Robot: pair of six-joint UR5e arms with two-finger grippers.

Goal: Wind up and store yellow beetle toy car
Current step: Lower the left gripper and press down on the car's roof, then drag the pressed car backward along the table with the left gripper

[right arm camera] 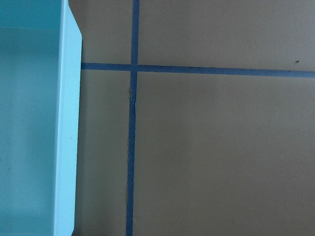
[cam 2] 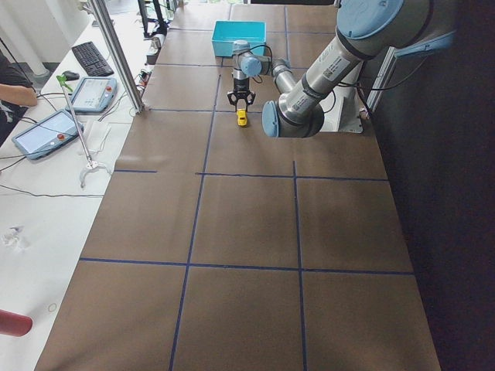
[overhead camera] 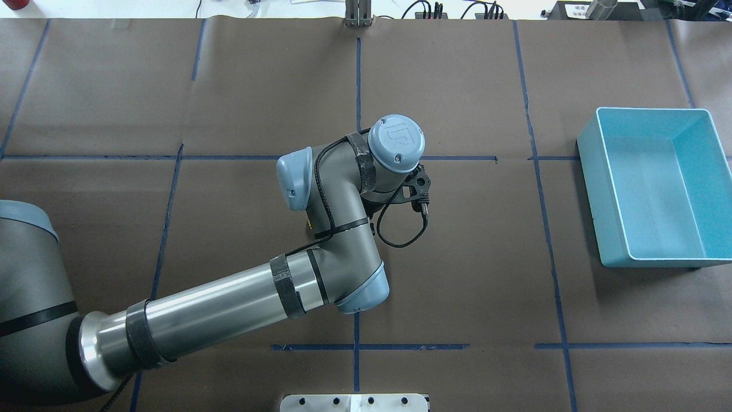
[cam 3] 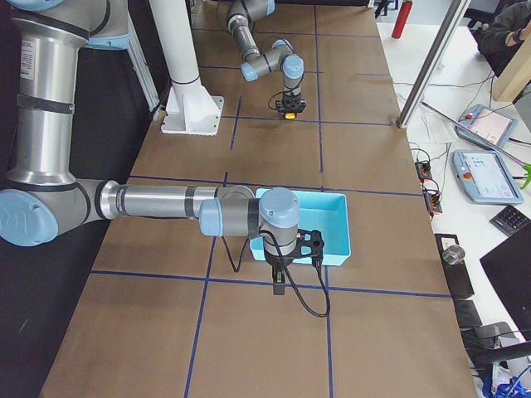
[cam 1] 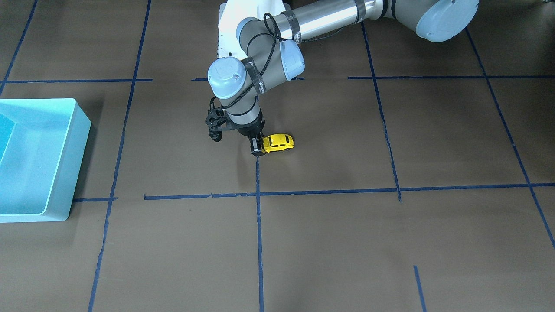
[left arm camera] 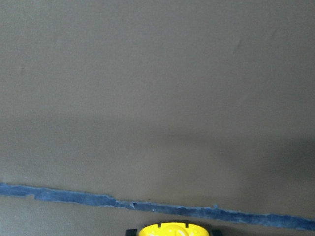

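Note:
The yellow beetle toy car (cam 1: 279, 143) stands on its wheels on the brown table near the centre. My left gripper (cam 1: 259, 149) points straight down at the car's end. Both dark fingers grip the car, and in the exterior left view the jaws look spread over the car (cam 2: 242, 117). The left wrist view shows only the car's top (left arm camera: 170, 229) at the bottom edge. In the overhead view my arm hides the car. My right gripper (cam 3: 280, 288) hangs beside the bin. I cannot tell whether it is open or shut.
A light blue open bin (cam 1: 65, 173) sits far off on the robot's right side. It also shows in the overhead view (overhead camera: 600, 194) and the right wrist view (right arm camera: 66, 147). Blue tape lines (cam 1: 259, 216) cross the table.

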